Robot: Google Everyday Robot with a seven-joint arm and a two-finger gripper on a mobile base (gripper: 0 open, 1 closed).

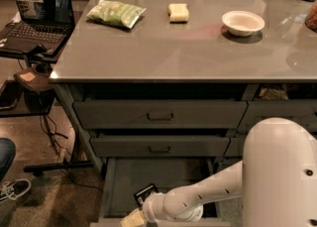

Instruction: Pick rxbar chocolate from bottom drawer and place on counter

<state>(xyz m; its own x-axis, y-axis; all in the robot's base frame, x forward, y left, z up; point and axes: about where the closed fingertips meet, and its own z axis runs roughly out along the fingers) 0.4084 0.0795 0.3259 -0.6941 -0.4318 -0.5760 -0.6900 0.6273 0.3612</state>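
Note:
The bottom drawer [168,174] is pulled open below two shut handled drawers. The rxbar chocolate [144,194], a small black wrapper with white print, lies on the drawer floor towards the front left. My white arm reaches in from the right. The gripper [131,219] is low at the drawer's front edge, just in front of and slightly left of the bar, partly cut off by the bottom of the view. The grey glossy counter [198,52] spans the top above the drawers.
On the counter lie a green snack bag [115,13], a pale yellow block [178,12] and a white bowl [242,22]. A side stand with a laptop [37,8] is at the left. My arm's large white elbow [280,171] fills the lower right.

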